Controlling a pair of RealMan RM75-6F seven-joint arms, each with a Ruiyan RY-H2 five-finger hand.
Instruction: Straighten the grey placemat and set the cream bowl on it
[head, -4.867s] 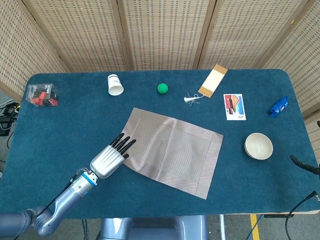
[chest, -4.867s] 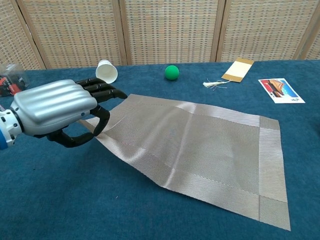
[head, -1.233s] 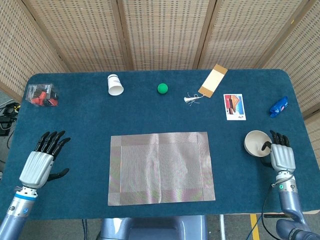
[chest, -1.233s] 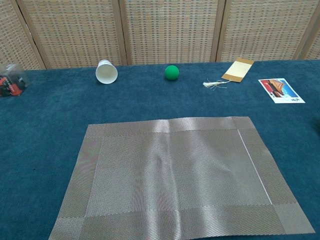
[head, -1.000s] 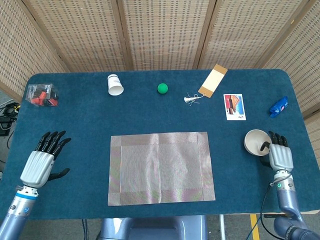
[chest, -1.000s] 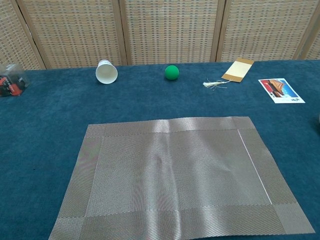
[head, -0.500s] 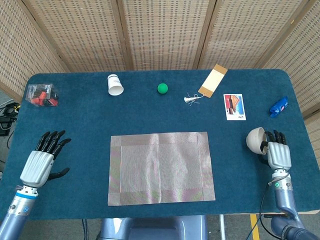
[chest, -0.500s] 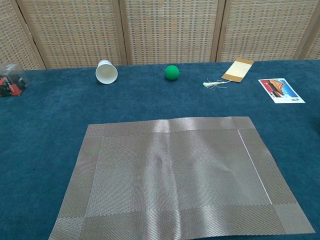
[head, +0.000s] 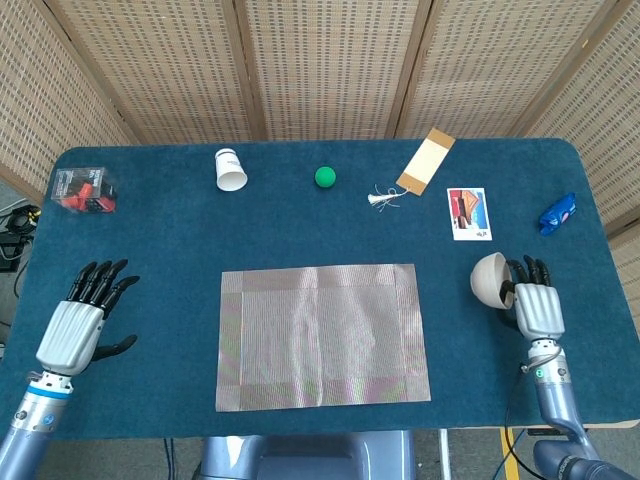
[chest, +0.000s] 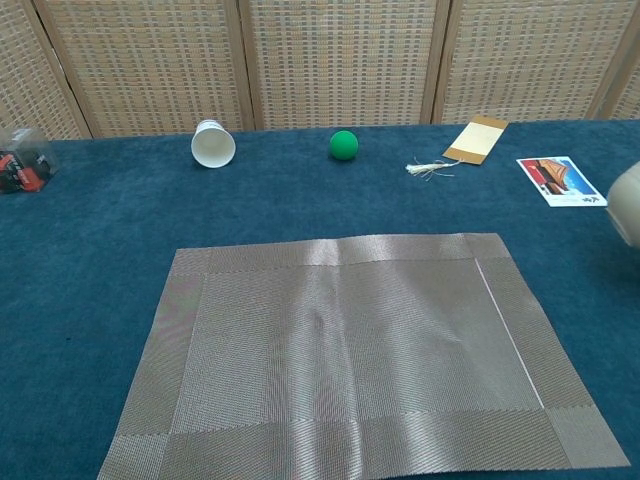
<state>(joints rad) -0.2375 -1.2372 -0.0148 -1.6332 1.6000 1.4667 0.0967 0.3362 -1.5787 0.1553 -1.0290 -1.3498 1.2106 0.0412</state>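
Grey woven placemat (head: 318, 335) lies flat and square near the front edge of the blue tabletop (head: 180, 230), about midway along it. To its right, near the right edge, the right hand (head: 530, 300) grips the cream bowl (head: 489, 280), tipped on its side and off the mat. The left hand (head: 80, 320) hovers by the front left corner, fingers spread, holding nothing. A cup (head: 230, 169) and green ball (head: 325, 177) sit along the back edge.

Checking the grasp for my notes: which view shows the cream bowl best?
The head view: the cream bowl shows whole, tipped on its side, held by the right hand. The chest view catches only a sliver at its right edge.
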